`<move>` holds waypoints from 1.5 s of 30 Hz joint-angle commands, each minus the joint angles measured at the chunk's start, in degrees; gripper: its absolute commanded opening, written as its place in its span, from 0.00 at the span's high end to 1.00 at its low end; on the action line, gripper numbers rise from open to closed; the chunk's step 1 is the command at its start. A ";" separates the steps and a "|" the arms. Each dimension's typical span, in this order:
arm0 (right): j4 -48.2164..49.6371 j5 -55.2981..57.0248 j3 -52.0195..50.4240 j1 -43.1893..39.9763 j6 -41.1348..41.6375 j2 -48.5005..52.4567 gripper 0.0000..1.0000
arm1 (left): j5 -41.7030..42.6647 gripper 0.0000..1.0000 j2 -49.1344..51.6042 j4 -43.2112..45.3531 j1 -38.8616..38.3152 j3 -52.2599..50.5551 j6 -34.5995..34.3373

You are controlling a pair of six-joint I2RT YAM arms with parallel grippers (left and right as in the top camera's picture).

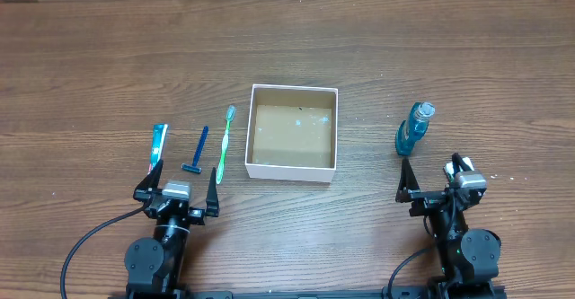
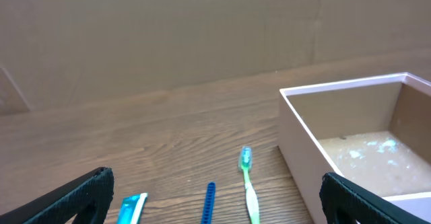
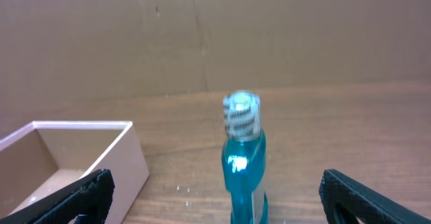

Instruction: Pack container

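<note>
On the desk (image 1: 449, 57), the container (image 1: 289, 172) sits at centre, empty, between our arms. We judge it light, thin-walled cardboard that is easily crushed or shoved, so it is best steadied by one wall. The left end effector (image 1: 180, 175) and right end effector (image 1: 431, 166) gape wide, holding nothing. A blue bottle (image 1: 413, 130) stands to its right and a toothbrush (image 1: 225, 144) lies to its left.

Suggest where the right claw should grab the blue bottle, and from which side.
Grip the blue bottle on its body, below the ribbed cap. It stands upright, centred ahead of the open right claw, so probably come in level from the robot's side, a finger passing each flank.
</note>
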 commanded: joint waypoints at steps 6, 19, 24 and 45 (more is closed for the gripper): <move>-10.32 -0.11 10.86 -0.44 4.50 0.26 0.00 | 0.50 0.00 0.13 -9.66 0.42 8.17 -7.19; -33.33 -0.31 55.49 -0.52 7.02 51.63 0.00 | 0.68 0.00 39.71 -38.23 0.42 50.71 -9.77; -57.37 -0.90 86.12 -5.31 7.02 76.87 0.00 | 5.25 0.00 56.08 -57.31 0.42 70.44 -9.70; -69.42 -3.54 91.34 -6.56 4.15 104.21 0.00 | 6.54 0.00 63.41 -59.45 0.42 73.83 -9.73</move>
